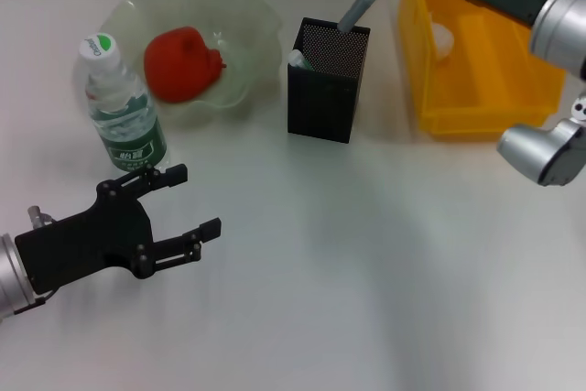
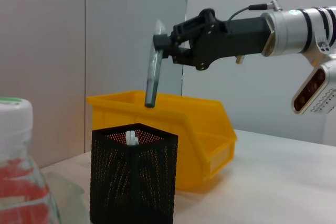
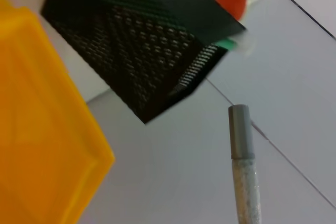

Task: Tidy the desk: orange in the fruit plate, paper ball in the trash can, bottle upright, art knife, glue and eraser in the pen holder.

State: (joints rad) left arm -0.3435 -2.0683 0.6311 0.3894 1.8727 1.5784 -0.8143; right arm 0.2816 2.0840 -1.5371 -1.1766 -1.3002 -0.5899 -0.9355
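Clamped in the black right gripper [image 2: 164, 45] is a grey art knife [image 2: 153, 77], speckled along its body with a plain darker grey cap at the low end. Just below that tip sits the black pen holder [image 1: 326, 81], its walls a fine perforated mesh, with something white [image 1: 296, 59] showing inside. Beyond it stands a bright yellow bin [image 1: 478, 61]. The left gripper [image 1: 179, 200] is matte black on a silver wrist; just ahead of it the clear bottle [image 1: 122, 105] wears a green label and white cap with a green mark. Further off, an orange-red fruit [image 1: 183, 63] lies in a pale green translucent plate [image 1: 255, 20]. The table [image 1: 366, 272] is off-white.
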